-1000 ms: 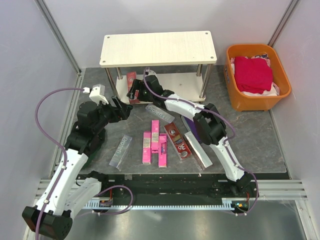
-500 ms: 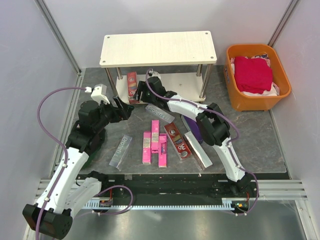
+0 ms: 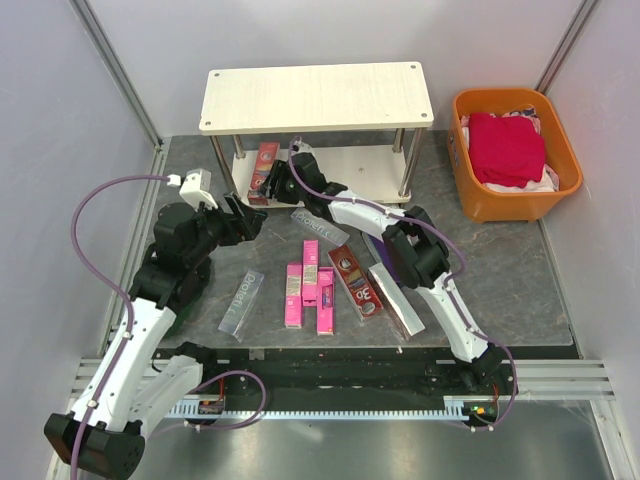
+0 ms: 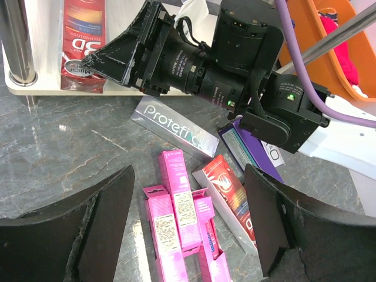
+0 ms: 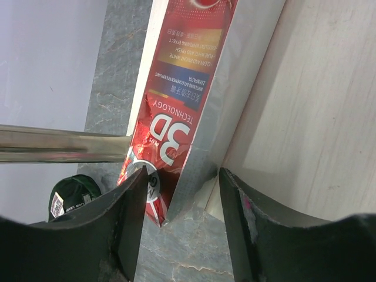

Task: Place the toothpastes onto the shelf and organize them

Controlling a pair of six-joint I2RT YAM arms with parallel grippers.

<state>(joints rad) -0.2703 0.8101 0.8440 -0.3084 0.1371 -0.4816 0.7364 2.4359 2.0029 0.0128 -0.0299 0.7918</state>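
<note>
On the lower shelf board [image 3: 360,160] the red toothpaste carton [image 3: 263,170] now lies more aslant, right tool [image 5: 182,176] straddling it, grip unclear.

Metal leg [image 5: 59,147] close beside red carton [image 5: 176,88]; bare lower board [image 5: 311,106] beyond

My left arm bends at the near left, its left gripper [image 3: 245,222] spread wide. My right arm reaches far and leftward, right gripper [image 3: 268,187] fingers apart, grip unclear.
</note>
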